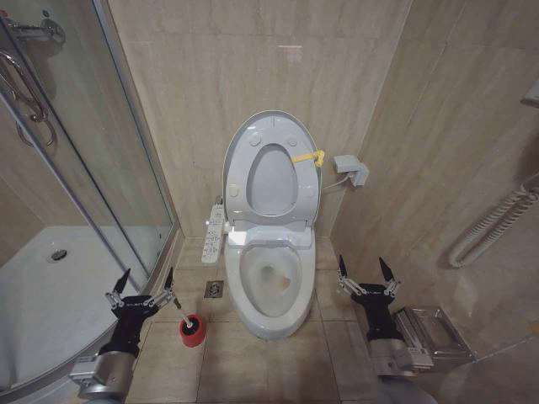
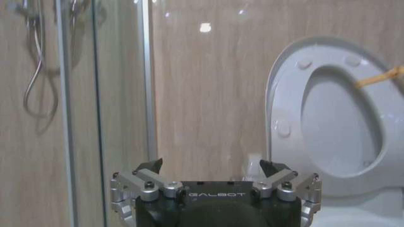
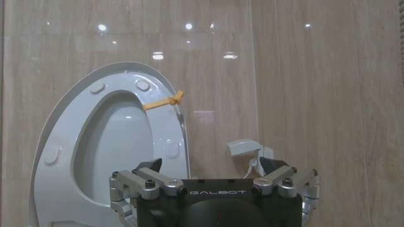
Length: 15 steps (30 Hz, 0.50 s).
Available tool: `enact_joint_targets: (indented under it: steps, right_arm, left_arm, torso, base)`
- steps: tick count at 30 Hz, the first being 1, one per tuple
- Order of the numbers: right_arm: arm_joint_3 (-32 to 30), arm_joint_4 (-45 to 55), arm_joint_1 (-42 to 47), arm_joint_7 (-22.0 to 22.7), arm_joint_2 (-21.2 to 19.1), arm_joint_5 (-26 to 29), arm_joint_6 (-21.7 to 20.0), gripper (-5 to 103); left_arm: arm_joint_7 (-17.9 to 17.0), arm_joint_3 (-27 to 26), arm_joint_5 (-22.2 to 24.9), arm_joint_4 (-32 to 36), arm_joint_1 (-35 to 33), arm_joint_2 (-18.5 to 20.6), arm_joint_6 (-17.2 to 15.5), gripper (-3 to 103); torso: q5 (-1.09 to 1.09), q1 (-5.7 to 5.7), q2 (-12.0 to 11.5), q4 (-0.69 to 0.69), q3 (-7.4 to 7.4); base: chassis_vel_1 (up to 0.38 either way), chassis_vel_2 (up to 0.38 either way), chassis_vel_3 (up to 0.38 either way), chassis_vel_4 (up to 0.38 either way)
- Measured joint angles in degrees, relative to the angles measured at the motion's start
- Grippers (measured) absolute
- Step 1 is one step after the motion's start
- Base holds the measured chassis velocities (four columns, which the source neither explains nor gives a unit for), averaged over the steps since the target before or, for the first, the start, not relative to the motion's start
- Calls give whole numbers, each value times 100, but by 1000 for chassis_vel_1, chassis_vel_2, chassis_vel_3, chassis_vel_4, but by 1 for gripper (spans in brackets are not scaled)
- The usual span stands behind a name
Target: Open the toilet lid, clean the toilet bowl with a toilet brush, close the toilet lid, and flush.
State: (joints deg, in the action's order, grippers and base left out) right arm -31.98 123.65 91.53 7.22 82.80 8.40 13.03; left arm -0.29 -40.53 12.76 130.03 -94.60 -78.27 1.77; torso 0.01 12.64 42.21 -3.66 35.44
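Note:
The toilet lid (image 1: 269, 181) (image 2: 341, 118) (image 3: 120, 142) stands upright against the back wall. The seat ring is raised against it, and a yellow strap (image 1: 307, 157) sits at its right edge. Below, the toilet bowl (image 1: 271, 290) lies uncovered, its inside faintly yellow. The toilet brush (image 1: 182, 314) stands in its red holder (image 1: 193, 332) on the floor left of the bowl, its white handle leaning toward my left gripper (image 1: 146, 278) (image 2: 210, 165). That gripper is open, just left of the handle tip, holding nothing. My right gripper (image 1: 362, 265) (image 3: 211, 165) is open too, right of the bowl.
The glass shower enclosure (image 1: 109, 168) and its white tray (image 1: 50, 295) stand close on the left. A long white button panel (image 1: 215, 229) flanks the bowl, above a floor drain (image 1: 214, 289). A wall box (image 1: 351, 168) and a metal holder (image 1: 431, 332) are on the right.

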Motion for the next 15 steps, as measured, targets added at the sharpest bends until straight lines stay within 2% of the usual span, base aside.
enact_joint_targets:
  steps: [5, 15]
  right_arm:
    - [0, 0, 0, 0, 0, 0, 0, 100]
    - [0, 0, 0, 0, 0, 0, 0, 100]
  left_arm:
    - [-38, -39, 108, -111, -11, 216, 29, 100]
    - [-34, 26, 209, -445, 127, 202, 98, 100]
  torso:
    - [-1, 0, 0, 0, 0]
    - [-2, 0, 0, 0, 0]
  base:
    - [0, 0, 0, 0]
    - [0, 0, 0, 0]
